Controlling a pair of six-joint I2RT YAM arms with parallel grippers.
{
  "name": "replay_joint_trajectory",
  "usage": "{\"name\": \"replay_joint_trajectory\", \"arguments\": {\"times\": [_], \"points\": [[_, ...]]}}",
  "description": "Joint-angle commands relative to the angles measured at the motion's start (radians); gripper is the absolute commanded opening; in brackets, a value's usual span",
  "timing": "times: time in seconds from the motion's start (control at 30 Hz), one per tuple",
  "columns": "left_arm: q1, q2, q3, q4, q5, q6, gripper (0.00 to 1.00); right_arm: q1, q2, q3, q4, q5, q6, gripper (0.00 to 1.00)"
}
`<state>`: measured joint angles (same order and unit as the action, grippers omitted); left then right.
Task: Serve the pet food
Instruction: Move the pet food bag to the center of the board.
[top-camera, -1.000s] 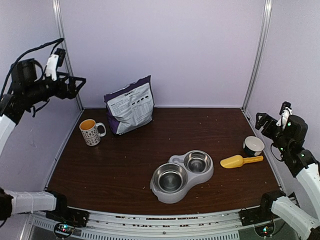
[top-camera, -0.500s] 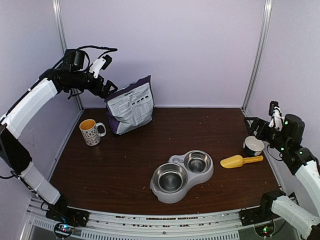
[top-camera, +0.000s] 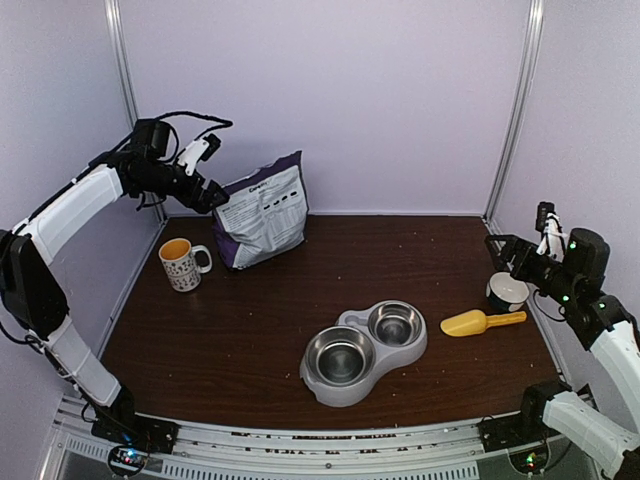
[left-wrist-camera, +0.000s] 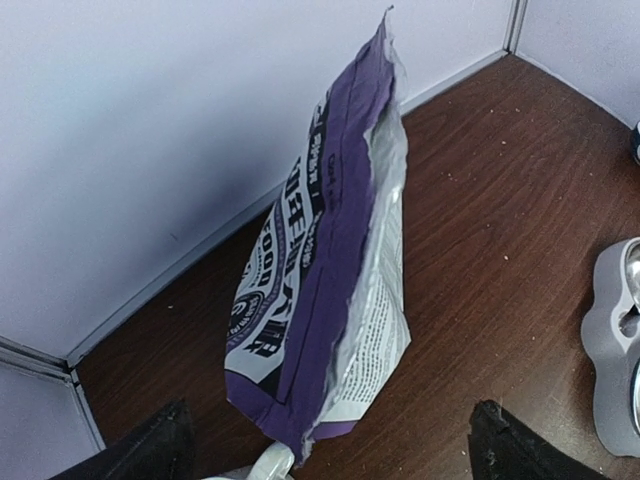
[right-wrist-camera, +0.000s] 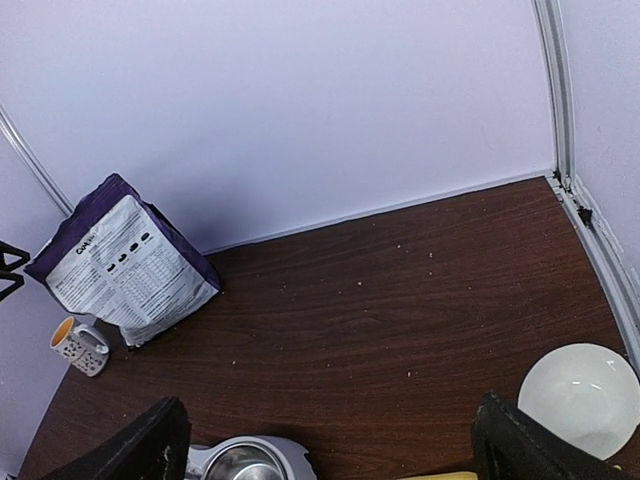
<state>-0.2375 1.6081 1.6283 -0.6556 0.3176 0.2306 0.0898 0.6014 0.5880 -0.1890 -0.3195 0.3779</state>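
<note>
No pet food shows; it is hidden or out of view. The purple-and-white food bag (top-camera: 262, 210) stands at the back left, its top edge pressed closed in the left wrist view (left-wrist-camera: 335, 270). The empty double steel bowl (top-camera: 365, 350) sits at the front centre. The yellow scoop (top-camera: 480, 322) lies to its right. My left gripper (top-camera: 212, 197) is open and empty, raised just left of the bag's top, with the bag between its fingers (left-wrist-camera: 150, 455). My right gripper (top-camera: 497, 250) is open and empty, raised above the table's right edge; its wrist view (right-wrist-camera: 335, 440) looks across the table.
A spotted mug (top-camera: 182, 263) with an orange inside stands left of the bag. A white bowl (top-camera: 507, 291) sits at the right, beside the scoop's handle. Small crumbs dot the dark wooden table (top-camera: 250, 330). Lilac walls close in the back and sides.
My left arm has swung in from the far left wall to the bag's top and dropped slightly. My right gripper has moved a little down and left.
</note>
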Motion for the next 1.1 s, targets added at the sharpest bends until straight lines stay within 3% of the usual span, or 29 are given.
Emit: {"name": "replay_joint_trajectory", "arguments": {"times": [0.0, 0.1, 0.23, 0.47, 0.63, 0.83, 1.07], "points": [[-0.001, 0.017, -0.009, 0.056, 0.0, 0.033, 0.98, 0.003, 0.004, -0.002, 0.025, -0.019, 0.025, 1.0], [0.004, 0.035, -0.006, 0.068, -0.045, 0.027, 0.93, 0.004, 0.009, -0.008, 0.037, -0.022, 0.033, 1.0], [0.007, 0.068, -0.004, 0.067, -0.048, 0.029, 0.71, 0.003, 0.017, -0.016, 0.054, -0.03, 0.044, 1.0], [0.008, 0.073, -0.008, 0.066, -0.016, 0.031, 0.23, 0.002, 0.016, -0.013, 0.041, -0.029, 0.035, 1.0], [0.007, 0.045, -0.026, 0.065, -0.006, 0.03, 0.0, 0.002, 0.025, -0.02, 0.043, -0.027, 0.039, 1.0], [-0.034, -0.017, -0.045, 0.066, -0.038, 0.012, 0.0, 0.002, 0.039, -0.023, 0.037, -0.024, 0.04, 1.0], [-0.134, -0.124, -0.089, 0.026, -0.209, -0.04, 0.0, 0.004, 0.046, 0.006, -0.027, -0.009, 0.018, 1.0]]}}
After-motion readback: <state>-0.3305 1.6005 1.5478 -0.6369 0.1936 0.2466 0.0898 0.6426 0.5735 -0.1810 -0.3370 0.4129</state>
